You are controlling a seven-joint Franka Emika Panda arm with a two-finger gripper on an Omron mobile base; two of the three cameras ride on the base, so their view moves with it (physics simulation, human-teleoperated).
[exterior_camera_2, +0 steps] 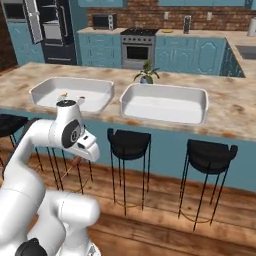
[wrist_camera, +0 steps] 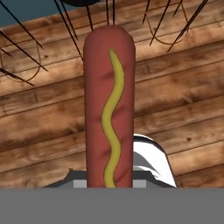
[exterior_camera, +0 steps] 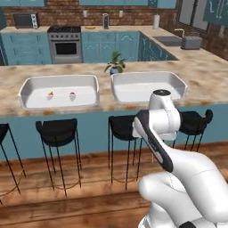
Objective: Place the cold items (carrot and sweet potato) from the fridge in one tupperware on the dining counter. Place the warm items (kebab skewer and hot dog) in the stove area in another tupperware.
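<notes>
A red-brown hot dog [wrist_camera: 109, 109] with a wavy yellow mustard line stands up the middle of the hand view, over the wooden floor. My gripper [exterior_camera_2: 82, 152] is shut on it, held low in front of the dining counter [exterior_camera: 133, 67]; a bit of the hot dog [exterior_camera_2: 75, 161] pokes out below the hand. Two white tupperwares sit side by side on the counter. The left tupperware [exterior_camera: 91, 84] [exterior_camera_2: 102, 87] holds two small orange items [exterior_camera: 50, 94] [exterior_camera: 72, 95], too small to tell apart. Nothing lies in the right tupperware [exterior_camera: 178, 84] [exterior_camera_2: 200, 100].
Black bar stools [exterior_camera: 57, 131] [exterior_camera_2: 129, 142] line the counter's near side between me and it. A small potted plant [exterior_camera: 115, 63] stands behind the tupperwares. The stove [exterior_camera: 65, 44] is at the back wall, and the fridge [exterior_camera_2: 47, 25] stands with its door open.
</notes>
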